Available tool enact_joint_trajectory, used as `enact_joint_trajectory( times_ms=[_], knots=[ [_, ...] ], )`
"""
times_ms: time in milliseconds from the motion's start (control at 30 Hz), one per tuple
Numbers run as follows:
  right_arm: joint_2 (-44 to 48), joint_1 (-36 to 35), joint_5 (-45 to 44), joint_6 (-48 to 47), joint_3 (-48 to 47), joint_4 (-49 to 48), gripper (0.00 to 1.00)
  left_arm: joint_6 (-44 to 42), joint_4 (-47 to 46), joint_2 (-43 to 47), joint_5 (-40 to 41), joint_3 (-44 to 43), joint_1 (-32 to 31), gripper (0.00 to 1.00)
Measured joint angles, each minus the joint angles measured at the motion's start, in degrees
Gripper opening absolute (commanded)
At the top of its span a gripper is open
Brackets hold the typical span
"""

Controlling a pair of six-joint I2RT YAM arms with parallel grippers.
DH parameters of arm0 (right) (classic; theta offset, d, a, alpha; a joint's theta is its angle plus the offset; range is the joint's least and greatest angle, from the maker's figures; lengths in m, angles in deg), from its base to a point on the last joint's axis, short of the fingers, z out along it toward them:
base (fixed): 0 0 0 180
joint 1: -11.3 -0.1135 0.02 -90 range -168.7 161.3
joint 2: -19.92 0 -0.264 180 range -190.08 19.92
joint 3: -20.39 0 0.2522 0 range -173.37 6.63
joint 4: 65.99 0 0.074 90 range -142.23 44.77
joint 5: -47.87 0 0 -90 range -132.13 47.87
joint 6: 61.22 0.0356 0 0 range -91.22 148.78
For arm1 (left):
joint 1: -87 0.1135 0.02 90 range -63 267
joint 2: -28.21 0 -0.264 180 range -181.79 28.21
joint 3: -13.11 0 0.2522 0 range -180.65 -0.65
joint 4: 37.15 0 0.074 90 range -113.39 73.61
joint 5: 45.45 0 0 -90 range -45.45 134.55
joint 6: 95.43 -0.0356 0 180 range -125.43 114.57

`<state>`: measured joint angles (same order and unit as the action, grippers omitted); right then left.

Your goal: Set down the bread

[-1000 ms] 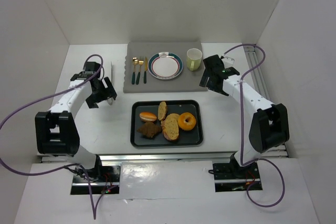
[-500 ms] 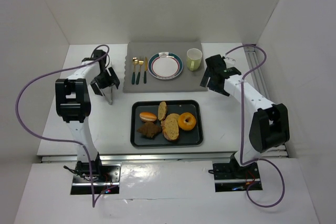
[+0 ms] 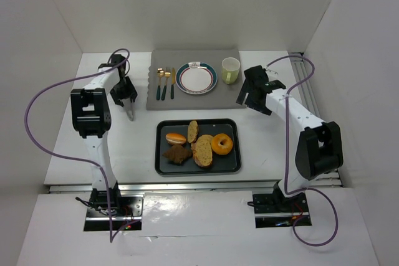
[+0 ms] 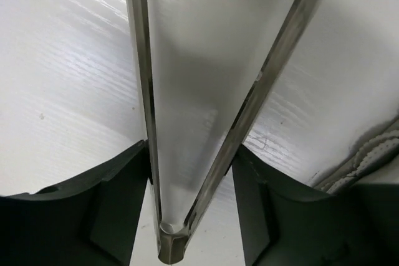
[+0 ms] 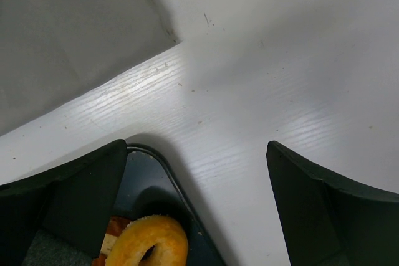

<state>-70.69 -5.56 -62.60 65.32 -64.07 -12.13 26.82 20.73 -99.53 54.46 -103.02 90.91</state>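
Currently I'm closing my left gripper (image 4: 190,154) around tongs, right gripper (image 5: 196,172) idling spread, bread (image 3: 202,151) sitting on the tray (image 3: 230,167), plate (image 3: 196,78) waiting.

A white table (image 3: 262,135), faintly grained, carries a grey mat (image 3: 187,101) at upper centre of the overhead view. On it sit a white plate (image 3: 196,78) ringed in teal and dark red, a pale yellow-green cup (image 3: 230,70), and gold cutlery (image 3: 165,83) with dark green handles. Below, a black tray (image 3: 227,163) shows a golden-orange bagel (image 3: 222,144), a glossy golden-brown bun (image 3: 176,137), tan slices (image 3: 202,151) with brown crusts and a dark brown piece (image 3: 177,153). The arms (image 3: 299,113) are white with black joints, trailed by purple cables (image 3: 286,154). In the left wrist view, silver tongs (image 4: 249,110) gleam against white; the right wrist view catches the bagel's orange at lower left.
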Motion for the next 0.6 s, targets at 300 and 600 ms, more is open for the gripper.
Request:
enact_joint_trajectory(
  times_ms=[300,600],
  knots=[
    [0.07,0.02,2.14,-0.13,1.86,-1.57,1.0,-5.77,-4.72,4.17,-1.46,4.92,0.44,0.3],
    [0.52,0.02,2.23,-0.13,2.21,-2.34,1.0,-10.03,-6.29,30.56,-3.78,13.64,-9.29,0.24]
  ],
)
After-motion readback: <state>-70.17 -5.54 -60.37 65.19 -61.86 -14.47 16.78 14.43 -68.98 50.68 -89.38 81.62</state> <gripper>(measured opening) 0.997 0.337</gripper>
